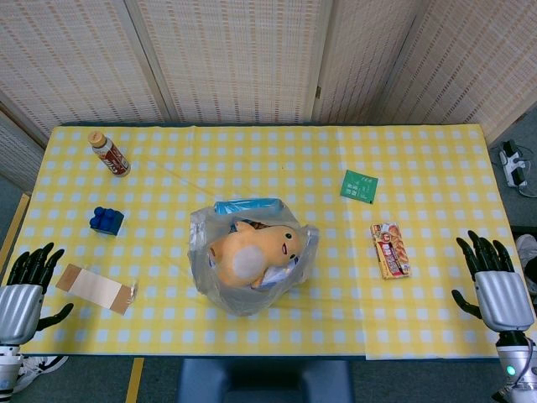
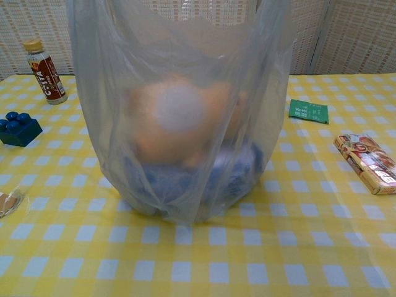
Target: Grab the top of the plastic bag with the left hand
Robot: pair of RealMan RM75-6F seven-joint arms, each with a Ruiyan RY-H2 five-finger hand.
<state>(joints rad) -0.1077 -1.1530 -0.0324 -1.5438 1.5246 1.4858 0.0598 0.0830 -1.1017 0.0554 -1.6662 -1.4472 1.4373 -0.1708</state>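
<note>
From the head view, the plastic bag (image 1: 250, 256) is seen standing near the surface's front edge, midway along it; the left hand (image 1: 27, 290) is held spread, empty, at the front-left corner. From the chest view, the thin bag (image 2: 179, 111) is shown; it could be crumpled or toppled by a low grab.

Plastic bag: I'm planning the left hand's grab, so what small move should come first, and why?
Probably swing the left hand inward and up toward the plastic bag. The hand sits open at the table's near left edge, holding nothing, well apart from the bag, which stands mid-table with its top open around the orange plush toy. The fingers should stay spread.
</note>
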